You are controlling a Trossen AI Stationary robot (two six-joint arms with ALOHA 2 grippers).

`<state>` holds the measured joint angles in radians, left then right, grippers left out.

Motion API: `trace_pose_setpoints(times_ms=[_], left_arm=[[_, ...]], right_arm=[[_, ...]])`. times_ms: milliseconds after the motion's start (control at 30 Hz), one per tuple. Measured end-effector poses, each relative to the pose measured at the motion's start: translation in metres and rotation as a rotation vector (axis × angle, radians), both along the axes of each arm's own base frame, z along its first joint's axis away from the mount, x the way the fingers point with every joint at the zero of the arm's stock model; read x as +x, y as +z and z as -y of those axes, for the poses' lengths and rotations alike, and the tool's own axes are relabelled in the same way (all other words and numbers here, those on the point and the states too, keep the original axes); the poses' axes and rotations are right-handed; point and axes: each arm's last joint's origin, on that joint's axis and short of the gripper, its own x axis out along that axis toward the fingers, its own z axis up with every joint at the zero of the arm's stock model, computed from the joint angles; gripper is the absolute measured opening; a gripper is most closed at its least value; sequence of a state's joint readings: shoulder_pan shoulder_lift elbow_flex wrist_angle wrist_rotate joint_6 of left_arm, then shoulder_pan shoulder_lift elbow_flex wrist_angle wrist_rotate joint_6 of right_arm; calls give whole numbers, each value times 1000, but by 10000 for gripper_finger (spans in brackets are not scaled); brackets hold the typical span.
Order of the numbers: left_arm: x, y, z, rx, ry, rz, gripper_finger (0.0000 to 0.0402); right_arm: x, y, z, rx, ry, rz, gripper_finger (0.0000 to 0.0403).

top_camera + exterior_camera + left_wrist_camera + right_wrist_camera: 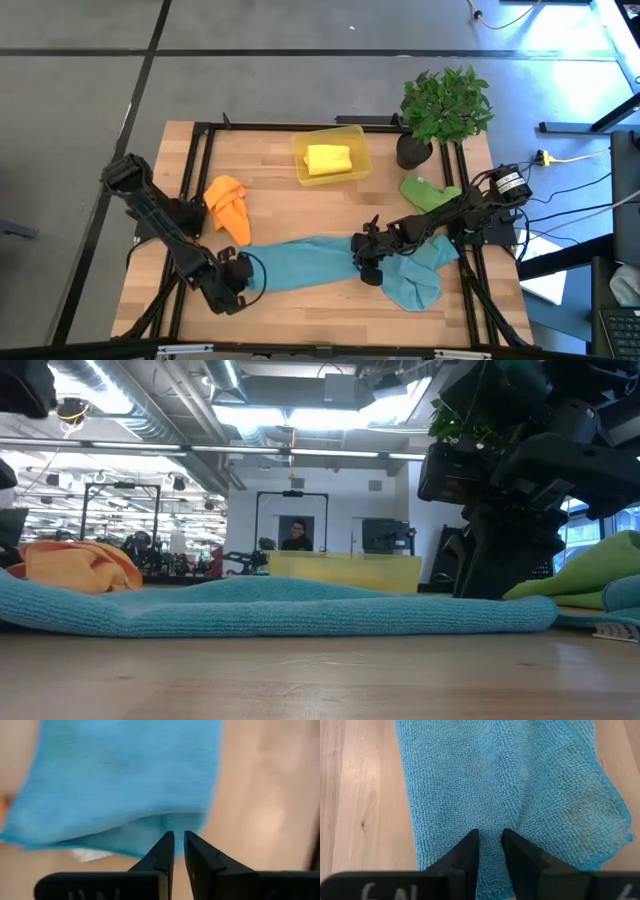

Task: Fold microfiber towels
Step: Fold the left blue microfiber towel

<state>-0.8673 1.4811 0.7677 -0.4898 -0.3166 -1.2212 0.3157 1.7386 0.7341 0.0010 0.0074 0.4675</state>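
A teal-blue towel [300, 262] lies stretched out across the near part of the table, and it also shows in the low view [280, 605]. More teal cloth [415, 278] lies bunched at its right end; I cannot tell if that is a second towel. My left gripper [240, 275] is shut at the towel's left end. My right gripper [365, 255] is part open on the towel near its middle. An orange towel [228, 205] lies crumpled at the left. A green towel [430, 192] lies at the right. A yellow towel [328, 158] lies in the bin. My left gripper is shut, empty, just above the teal towel's left end edge [172, 824]. The fingers come low from the table's left. That edge is raised a little, so its underside shows; the rest lies on the table. My right gripper is part open at a raised crease [490, 827] of the teal towel, pinching nothing. The fingers point down from above and stand on either side of the crease. The towel lies on the table around the fingers.
A translucent yellow bin [345, 135] stands at the far middle and a potted plant [445, 105] at the far right. Bare wood [300, 215] lies between the bin and the teal towel. A person [297, 535] shows in the room behind the table.
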Motion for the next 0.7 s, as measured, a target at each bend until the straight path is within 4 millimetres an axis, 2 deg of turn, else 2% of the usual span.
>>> trace_pose_setpoints(times_ms=[200, 500, 700], left_arm=[[4, -9, 5, -41, -24, 18, 58], [-2, -22, -1, -40, 33, -11, 129], [-3, -32, -4, -103, 36, 16, 135]], right_arm=[[0, 0, -2, -2, 5, 2, 94], [-1, 0, -2, -1, 5, 2, 94], [-1, 0, -2, 0, 5, 2, 94]])
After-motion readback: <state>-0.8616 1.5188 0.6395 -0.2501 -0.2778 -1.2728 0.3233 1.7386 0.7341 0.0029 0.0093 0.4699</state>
